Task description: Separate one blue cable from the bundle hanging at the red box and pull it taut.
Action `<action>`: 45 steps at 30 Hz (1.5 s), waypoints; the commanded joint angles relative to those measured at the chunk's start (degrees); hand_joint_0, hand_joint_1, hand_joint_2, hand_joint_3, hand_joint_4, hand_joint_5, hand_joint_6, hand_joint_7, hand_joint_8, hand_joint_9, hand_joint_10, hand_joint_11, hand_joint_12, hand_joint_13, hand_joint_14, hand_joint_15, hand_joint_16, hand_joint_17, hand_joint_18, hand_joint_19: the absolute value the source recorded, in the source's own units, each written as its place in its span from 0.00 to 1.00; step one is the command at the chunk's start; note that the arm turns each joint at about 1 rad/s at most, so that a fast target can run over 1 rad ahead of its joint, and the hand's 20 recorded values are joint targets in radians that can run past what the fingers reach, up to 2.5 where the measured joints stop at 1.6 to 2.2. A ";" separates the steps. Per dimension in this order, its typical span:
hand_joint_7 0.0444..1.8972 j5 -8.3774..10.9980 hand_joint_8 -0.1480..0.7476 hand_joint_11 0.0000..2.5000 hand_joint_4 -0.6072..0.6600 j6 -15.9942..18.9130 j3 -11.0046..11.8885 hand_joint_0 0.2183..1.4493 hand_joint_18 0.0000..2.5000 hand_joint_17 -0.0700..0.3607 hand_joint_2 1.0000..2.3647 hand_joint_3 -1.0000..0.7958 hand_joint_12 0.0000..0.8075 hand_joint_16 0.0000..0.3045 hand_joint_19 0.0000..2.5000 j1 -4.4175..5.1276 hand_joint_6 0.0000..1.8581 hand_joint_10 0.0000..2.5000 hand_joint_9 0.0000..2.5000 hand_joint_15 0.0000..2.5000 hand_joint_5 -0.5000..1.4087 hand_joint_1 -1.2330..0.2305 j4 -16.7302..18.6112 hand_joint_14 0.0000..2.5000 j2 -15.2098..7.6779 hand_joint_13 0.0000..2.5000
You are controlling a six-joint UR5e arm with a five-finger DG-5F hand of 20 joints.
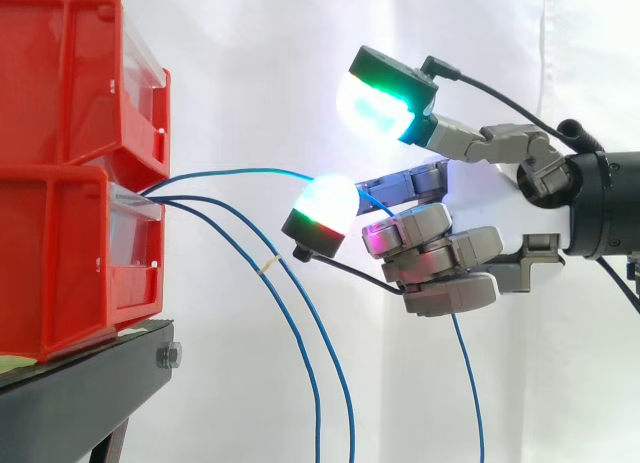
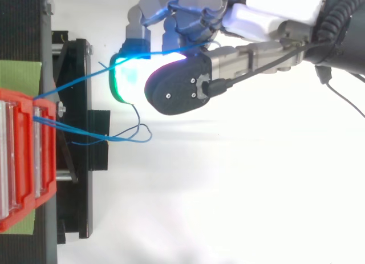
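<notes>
Three thin blue cables come out of the lower red bin [image 1: 60,253] at the left. One blue cable [image 1: 250,170] runs in a shallow arc from the bin's front to my hand [image 1: 480,198], apart from the others. My hand is to the right of the bins, its lower fingers [image 1: 440,258] curled round this cable. The cable's free end [image 1: 470,383] hangs down below the hand. The two other cables [image 1: 300,323] droop from the bin, joined by a small yellow tie [image 1: 268,266]. In the top view the held cable [image 2: 114,70] runs nearly straight from the bin [image 2: 23,161] to the hand [image 2: 268,13].
A second red bin [image 1: 70,73] is stacked on the lower one. Both rest on a black stand [image 1: 90,383] before a white curtain. Seen from above, the loose cables loop [image 2: 140,133] just beyond the stand's edge [image 2: 80,104].
</notes>
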 commanded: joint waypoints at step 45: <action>0.50 3.06 0.53 0.55 0.62 0.98 0.50 0.25 0.55 0.36 0.00 0.28 0.41 0.12 0.75 0.53 0.44 0.69 0.19 0.35 0.14 0.47 1.55 1.00 -2.39 0.33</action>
